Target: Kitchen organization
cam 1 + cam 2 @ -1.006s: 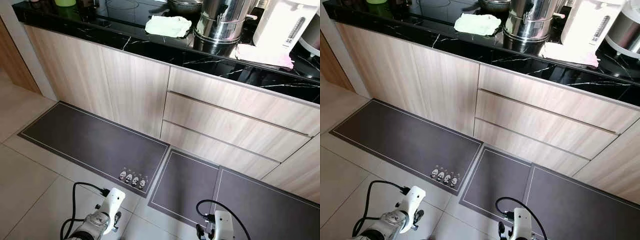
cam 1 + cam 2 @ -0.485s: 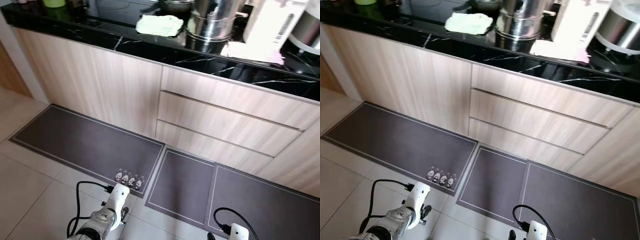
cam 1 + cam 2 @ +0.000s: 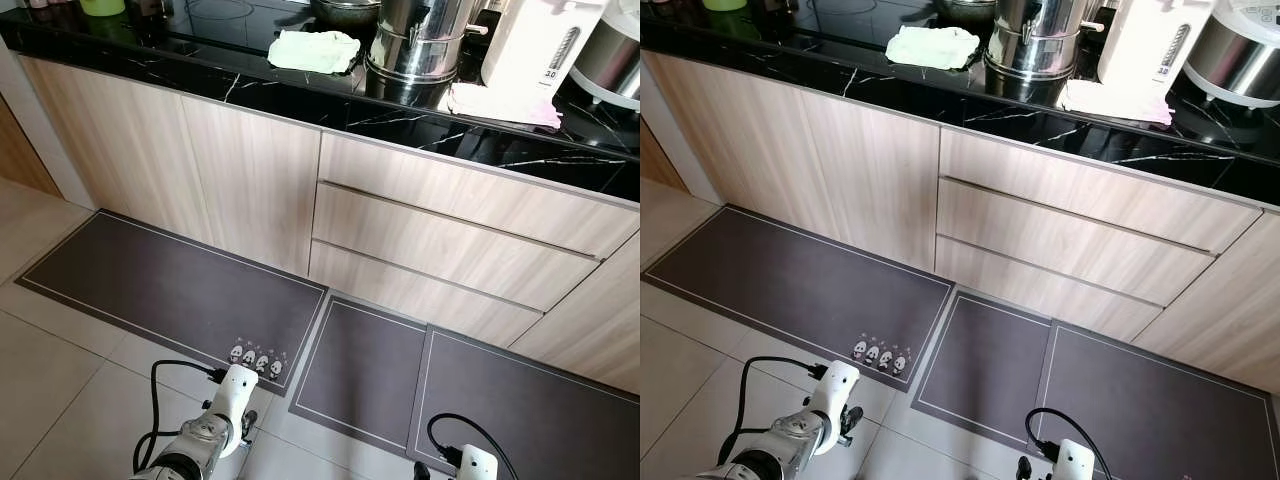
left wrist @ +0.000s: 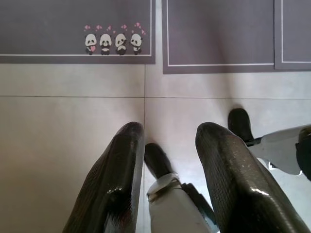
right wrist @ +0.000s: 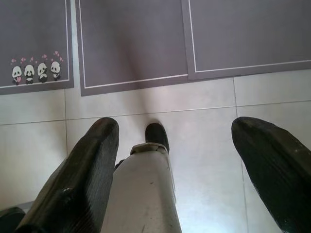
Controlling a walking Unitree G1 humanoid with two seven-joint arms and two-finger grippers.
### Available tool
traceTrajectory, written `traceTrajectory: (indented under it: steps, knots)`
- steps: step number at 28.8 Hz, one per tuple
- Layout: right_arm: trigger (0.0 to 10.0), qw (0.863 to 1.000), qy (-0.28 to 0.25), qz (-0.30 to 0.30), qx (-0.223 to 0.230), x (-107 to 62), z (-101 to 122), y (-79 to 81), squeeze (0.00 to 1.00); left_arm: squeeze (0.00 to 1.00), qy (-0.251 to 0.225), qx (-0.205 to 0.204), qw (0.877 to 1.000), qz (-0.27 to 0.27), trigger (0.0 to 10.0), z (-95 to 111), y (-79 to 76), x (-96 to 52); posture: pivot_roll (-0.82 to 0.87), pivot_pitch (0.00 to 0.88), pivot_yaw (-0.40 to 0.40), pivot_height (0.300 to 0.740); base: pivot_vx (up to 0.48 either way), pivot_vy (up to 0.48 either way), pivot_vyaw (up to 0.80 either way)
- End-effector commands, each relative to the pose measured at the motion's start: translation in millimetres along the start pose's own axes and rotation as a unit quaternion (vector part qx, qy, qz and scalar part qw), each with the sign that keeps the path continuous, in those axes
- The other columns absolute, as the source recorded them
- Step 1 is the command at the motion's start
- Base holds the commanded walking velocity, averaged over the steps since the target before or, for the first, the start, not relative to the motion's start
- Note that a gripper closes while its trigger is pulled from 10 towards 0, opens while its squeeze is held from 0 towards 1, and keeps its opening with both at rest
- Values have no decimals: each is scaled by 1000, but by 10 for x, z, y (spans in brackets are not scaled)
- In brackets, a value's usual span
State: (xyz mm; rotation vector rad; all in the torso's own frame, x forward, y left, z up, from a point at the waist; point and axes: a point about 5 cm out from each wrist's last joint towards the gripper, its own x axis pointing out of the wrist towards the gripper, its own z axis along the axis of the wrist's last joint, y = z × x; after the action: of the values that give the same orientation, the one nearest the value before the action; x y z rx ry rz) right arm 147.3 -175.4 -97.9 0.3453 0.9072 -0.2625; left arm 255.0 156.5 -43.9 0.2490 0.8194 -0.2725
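On the black marble countertop (image 3: 300,98) lie a pale green cloth (image 3: 313,50) and a pink cloth (image 3: 503,105). A steel pot (image 3: 420,40), a white water boiler (image 3: 535,45) and a rice cooker (image 3: 1230,50) stand there too. My left arm (image 3: 215,435) and right arm (image 3: 470,465) hang low over the floor, far below the counter. In the left wrist view my left gripper (image 4: 170,133) is open and holds nothing. My right gripper (image 5: 177,127) is spread wide open, also holding nothing.
Light wood cabinet doors (image 3: 190,165) and a stack of drawers (image 3: 450,235) front the counter. Grey mats (image 3: 170,285) lie on the tiled floor along the cabinets, one with a row of pandas (image 4: 112,42). My own black feet (image 5: 156,136) stand on the tiles below the grippers.
The whole picture has slid left, so the camera has turned right; the rice cooker now shows more fully. My right arm sits lower in the picture than a second ago.
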Motion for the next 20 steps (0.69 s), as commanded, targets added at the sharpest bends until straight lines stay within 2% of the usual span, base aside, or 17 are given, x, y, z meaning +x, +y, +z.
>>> traceTrajectory:
  steps: [1,7,10,12,15,20]
  knots:
    - [10000,1000,-1,1,-6,-5,-5,-15,0,0,4,-16,1000,6,10000,-50,6,-7,159,103,-141,740,0,0,0]
    - [10000,999,5,13,-28,-1,-3,2,0,0,0,-26,1000,18,10000,-37,67,-14,176,106,-156,740,0,0,0]
    - [10000,999,2,25,-48,4,8,44,0,0,5,-34,999,27,10000,-103,130,-36,208,115,-164,740,0,0,0]
    - [10000,999,-2,25,-45,4,13,50,0,0,2,-41,999,30,10000,-102,146,-39,204,118,-157,740,0,0,0]
    - [10000,999,-5,26,-43,3,14,55,0,0,6,-23,999,27,10000,-97,153,-39,198,122,-144,740,0,0,0]
    - [10000,999,-5,26,-39,2,9,60,0,0,6,-20,1000,23,10000,-88,141,-36,189,126,-129,740,0,0,0]
